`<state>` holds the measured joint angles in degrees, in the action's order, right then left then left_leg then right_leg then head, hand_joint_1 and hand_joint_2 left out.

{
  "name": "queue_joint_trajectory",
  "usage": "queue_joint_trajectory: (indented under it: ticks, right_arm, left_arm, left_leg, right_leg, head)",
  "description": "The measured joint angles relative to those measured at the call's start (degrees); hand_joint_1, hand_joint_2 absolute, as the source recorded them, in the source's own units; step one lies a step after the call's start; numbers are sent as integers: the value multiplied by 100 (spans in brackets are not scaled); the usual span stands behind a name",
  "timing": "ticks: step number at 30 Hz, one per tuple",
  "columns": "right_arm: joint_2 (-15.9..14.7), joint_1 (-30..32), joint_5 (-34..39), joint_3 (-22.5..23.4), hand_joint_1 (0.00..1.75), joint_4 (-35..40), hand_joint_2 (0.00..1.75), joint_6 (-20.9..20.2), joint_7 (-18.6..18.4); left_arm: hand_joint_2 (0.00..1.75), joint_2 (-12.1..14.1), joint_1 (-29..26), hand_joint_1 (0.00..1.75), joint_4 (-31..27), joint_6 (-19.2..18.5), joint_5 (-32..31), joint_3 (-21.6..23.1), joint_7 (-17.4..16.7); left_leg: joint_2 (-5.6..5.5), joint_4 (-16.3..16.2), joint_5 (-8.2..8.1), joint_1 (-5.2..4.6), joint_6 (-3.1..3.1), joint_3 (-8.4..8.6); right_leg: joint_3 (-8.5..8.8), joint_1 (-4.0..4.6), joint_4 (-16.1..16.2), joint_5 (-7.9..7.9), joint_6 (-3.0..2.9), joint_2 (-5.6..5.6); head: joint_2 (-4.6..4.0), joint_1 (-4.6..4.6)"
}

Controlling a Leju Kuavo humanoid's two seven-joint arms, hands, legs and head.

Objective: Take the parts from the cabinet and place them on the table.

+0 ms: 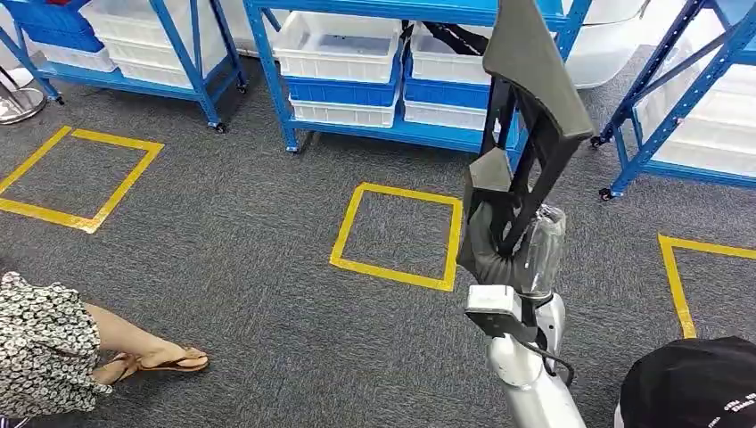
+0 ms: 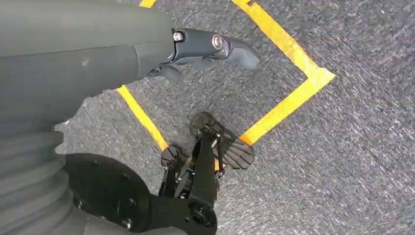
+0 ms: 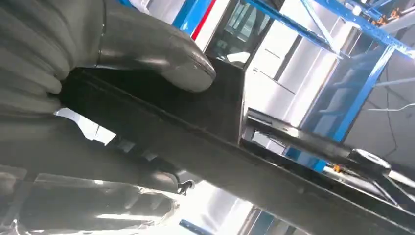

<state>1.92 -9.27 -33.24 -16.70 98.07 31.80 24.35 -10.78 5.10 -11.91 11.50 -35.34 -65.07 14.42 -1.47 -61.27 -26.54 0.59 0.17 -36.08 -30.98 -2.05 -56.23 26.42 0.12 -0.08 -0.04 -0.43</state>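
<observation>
The dark part (image 1: 526,116) stands upright above the right hand (image 1: 499,241), seemingly carried clear of the floor for the walk to the desk. Its lower end sits inside the fingers (image 3: 151,46), which wrap and clamp it. The left hand (image 2: 205,49) hangs over the carpet (image 1: 223,250), fingers loosely apart, holding nothing.

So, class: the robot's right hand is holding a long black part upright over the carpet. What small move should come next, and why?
Probably keep the grip and turn toward the table. The right hand already grips the black part, the blue shelves with their white bins stand ahead, and the view in front shows carpet with yellow tape squares, not a table.
</observation>
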Motion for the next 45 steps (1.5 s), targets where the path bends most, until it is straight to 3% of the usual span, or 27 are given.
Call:
queue_joint_trajectory:
  ticks: [2, 3, 4, 6, 8, 9, 12, 14, 15, 17, 19, 20, 22, 23, 24, 27, 29, 31, 33, 34, 36, 38, 39, 40, 43, 44, 45]
  right_arm:
    - [4, 6, 0, -4, 175, -15, 175, 0, 0]
    - [4, 13, 0, -4, 175, -29, 175, 0, 0]
    - [4, 15, 0, -4, 175, -39, 175, 0, 0]
    - [6, 12, 0, -7, 175, -46, 175, 0, 0]
    - [11, 5, 0, -7, 175, -46, 175, 2, 0]
    - [15, 5, 0, -7, 175, -46, 175, 7, 0]
    - [11, 12, -2, -4, 175, -31, 175, 44, 0]
    - [-19, 18, -4, 0, 175, 52, 175, 74, 0]
    - [-37, 19, -7, 2, 175, 92, 175, 98, 2]
    - [-89, 83, -13, 17, 175, 157, 175, 129, 0]
    - [-118, 203, -37, 33, 175, 181, 175, 131, -15]
    - [-139, 239, -52, 50, 175, 186, 175, 131, -22]
    - [-151, 241, -72, 59, 175, 201, 175, 131, -39]
    - [-151, 240, -94, 61, 175, 219, 175, 131, -39]
    - [-151, 239, -129, 61, 175, 234, 175, 138, -37]
    - [-146, 253, -303, 74, 175, 238, 175, 177, -67]
    - [-129, 302, -449, 98, 175, 284, 175, 190, -127]
    - [-118, 407, -538, 159, 175, 380, 175, 221, -155]
    - [-120, 523, -569, 255, 175, 457, 175, 223, -168]
    - [-120, 578, -566, 288, 175, 468, 175, 219, -170]
    - [-120, 692, -568, 358, 175, 479, 175, 214, -157]
    - [-116, 782, -577, 404, 175, 483, 175, 214, -118]
    - [-109, 827, -584, 424, 175, 492, 175, 214, -105]
    - [-105, 871, -584, 450, 175, 505, 175, 216, -94]
    - [-103, 951, -584, 492, 175, 520, 175, 216, -81]
    - [-103, 962, -584, 496, 175, 529, 175, 216, -81]
    - [-107, 980, -584, 514, 175, 540, 175, 219, -81]
  left_arm:
    - [175, 0, 7, 0, 2, -2, 0, -9, -2]
    - [175, -2, 5, 0, 4, -2, 0, -11, -2]
    - [175, -4, 4, 0, 9, -2, 0, -15, -2]
    - [175, -4, 3, 0, 9, 0, 0, -20, -2]
    - [175, -2, 9, 0, 9, 0, 0, -20, -2]
    - [175, 0, 19, 0, 9, 9, -4, -20, -6]
    - [175, -2, 16, 0, 9, 46, -50, -18, -33]
    - [175, -15, 12, 0, 11, 13, -72, -18, -9]
    - [175, -20, 15, 0, 11, -9, -105, -18, 11]
    - [175, -20, 24, 0, 11, -30, -140, -15, 44]
    - [175, -24, 19, 0, 13, -57, -173, -15, 50]
    - [175, -26, 16, 0, 13, -55, -179, -15, 48]
    - [175, -59, 14, 0, 15, 11, -234, -13, 7]
    - [175, -72, 16, 0, 15, 44, -247, -11, -24]
    - [175, -98, 17, 0, 17, 83, -280, 0, -77]
    - [175, -124, 6, 0, 22, 247, -369, 9, -214]
    - [175, -127, 0, 0, 20, 297, -424, 13, -201]
    - [175, -142, 1, 0, 20, 287, -470, 28, -88]
    - [175, -142, 0, 0, 22, 208, -513, 87, 65]
    - [175, -142, -4, 0, 22, 175, -540, 109, 107]
    - [175, -142, -7, 0, 22, 168, -601, 155, 125]
    - [175, -142, -4, 0, 22, 251, -680, 192, -26]
    - [175, -155, -2, 0, 22, 282, -713, 223, -90]
    - [175, -160, -1, 0, 22, 297, -728, 256, -122]
    - [175, -183, -2, 0, 22, 334, -756, 269, -172]
    - [175, -192, -3, 0, 22, 334, -756, 277, -175]
    - [175, -208, -3, 0, 24, 334, -756, 291, -181]
  left_leg:
    - [108, -983, -471, 21, -49, -447]
    - [126, -1383, -596, 24, -60, -633]
    - [126, -1471, -575, 28, -58, -677]
    - [135, -892, -206, 35, -21, -387]
    - [315, 232, 226, 18, 76, 221]
    - [380, 354, 141, -42, 77, 263]
    - [271, 360, 169, -84, 153, 219]
    - [208, 542, 282, -18, 245, 324]
    - [183, 585, 307, -39, 277, 332]
    - [102, 582, 327, -49, 309, 309]
    - [2, 577, 335, -67, 316, 290]
    - [-40, 576, 340, -80, 317, 289]
    - [-125, 572, 349, -106, 305, 294]
    - [-160, 565, 354, -115, 297, 294]
    - [-191, 544, 351, -163, 275, 278]
    - [-252, 534, 350, -162, 212, 253]
    - [-235, 445, 311, -141, 174, 202]
    - [7, -174, -123, -100, 62, -60]
    - [99, -1144, -558, -19, -30, -516]
    - [117, -1372, -601, 11, -63, -626]
    - [145, -989, -312, 79, -106, -431]
    - [284, 148, 154, 117, -103, 206]
    - [437, 469, 146, 103, -87, 362]
    - [353, 459, 166, 67, -46, 366]
    - [252, 448, 166, 7, 78, 314]
    - [213, 541, 239, 62, 164, 368]
    - [203, 571, 264, 34, 202, 379]
  right_leg:
    - [-9, 30, -3, 1, -35, -55]
    - [-10, 41, -3, 3, -37, -96]
    - [-9, 46, -3, 4, -38, -118]
    - [4, 52, -3, 8, -38, -170]
    - [23, 63, -1, 12, -39, -204]
    - [8, 123, -6, 21, -21, -222]
    - [7, 121, 39, 7, 52, -305]
    - [-25, 158, -27, 73, 110, -282]
    - [-135, 157, -274, 232, 72, -165]
    - [-599, 140, -1235, 651, -5, -49]
    - [-920, 145, -1860, 809, 24, -20]
    - [-864, 149, -1732, 726, 59, -14]
    - [-371, 150, -734, 306, 126, 9]
    - [-93, 152, -207, 138, 119, 78]
    - [18, 180, 91, 66, 60, 194]
    - [56, 191, 98, 6, -24, 120]
    - [78, 53, 134, -61, -100, 37]
    - [92, 60, 136, -51, -162, -17]
    - [83, 81, 134, -48, -161, -95]
    - [81, 82, 134, -47, -159, -123]
    - [87, 75, 133, -43, -153, -182]
    - [117, 70, 133, -17, -112, -212]
    - [134, 99, 130, -5, -82, -226]
    - [124, 159, 130, 9, -37, -239]
    - [134, 137, 168, -7, 87, -326]
    - [93, 158, 117, 30, 132, -294]
    - [25, 125, -46, 133, 128, -171]
  head:
    - [0, -2]
    - [0, -7]
    - [0, -3]
    - [0, -5]
    - [0, -7]
    - [0, 0]
    - [0, 2]
    - [0, 21]
    - [0, 17]
    - [0, 50]
    - [0, 54]
    - [2, 52]
    - [0, 57]
    - [0, 59]
    - [0, 52]
    - [0, 48]
    - [2, 59]
    - [0, -38]
    - [0, -31]
    - [0, -33]
    - [0, -35]
    - [0, -35]
    - [0, -40]
    - [2, -18]
    - [0, -9]
    - [0, -9]
    - [0, 2]
